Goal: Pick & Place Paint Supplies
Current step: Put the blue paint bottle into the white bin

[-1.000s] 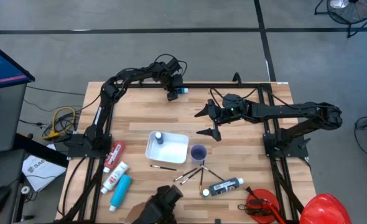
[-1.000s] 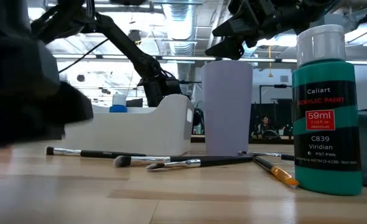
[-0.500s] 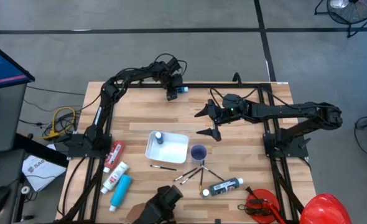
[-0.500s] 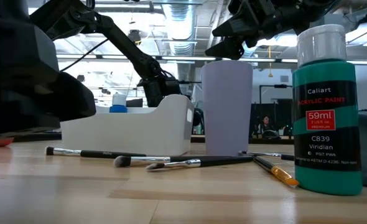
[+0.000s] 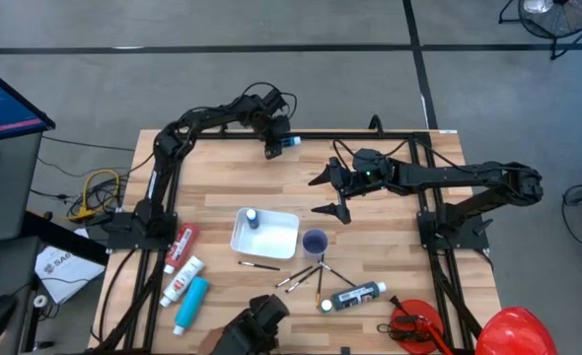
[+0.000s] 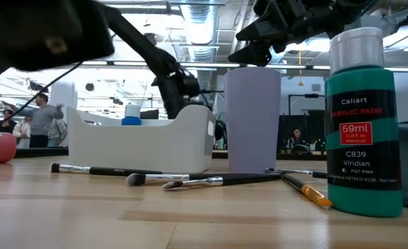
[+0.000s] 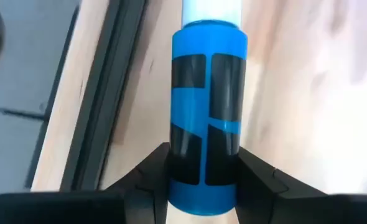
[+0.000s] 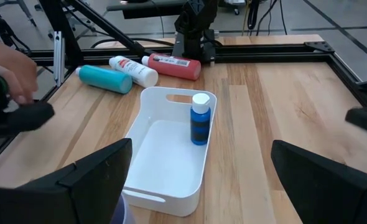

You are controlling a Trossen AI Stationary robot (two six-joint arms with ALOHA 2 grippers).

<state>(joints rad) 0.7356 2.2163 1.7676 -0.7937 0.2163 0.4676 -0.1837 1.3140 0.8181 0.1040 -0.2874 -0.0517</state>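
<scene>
Table (image 5: 222, 187) carries most supplies near its front edge. Left gripper (image 5: 274, 146) is at the back edge of the table, clenched on a blue bottle (image 7: 206, 112); in the left wrist view the fingers (image 7: 147, 171) press both sides of it, but its white cap is cut off by the frame. Right gripper (image 5: 327, 193) hangs above the middle of the table w/ fingers spread wide, holding nothing.

White bin (image 5: 263, 235) sits near the table centre, w/ a small blue bottle (image 8: 199, 118) upright inside. Just beside the bin is a lilac cup (image 5: 314, 242). Thin brushes (image 5: 306, 276) lie scattered between cup and front edge; their number is hard to make out. A dark bottle w/ white cap (image 5: 353, 296) lies near them. In the low view a green bottle (image 6: 365, 117) stands very close to the camera.

Near the left edge lie a red tube (image 5: 181, 244), a white tube w/ red label (image 5: 181, 281) and a light blue tube (image 5: 190, 302), side by side. A dark blurred shape (image 5: 247, 330) at the front edge cannot be identified.
</scene>
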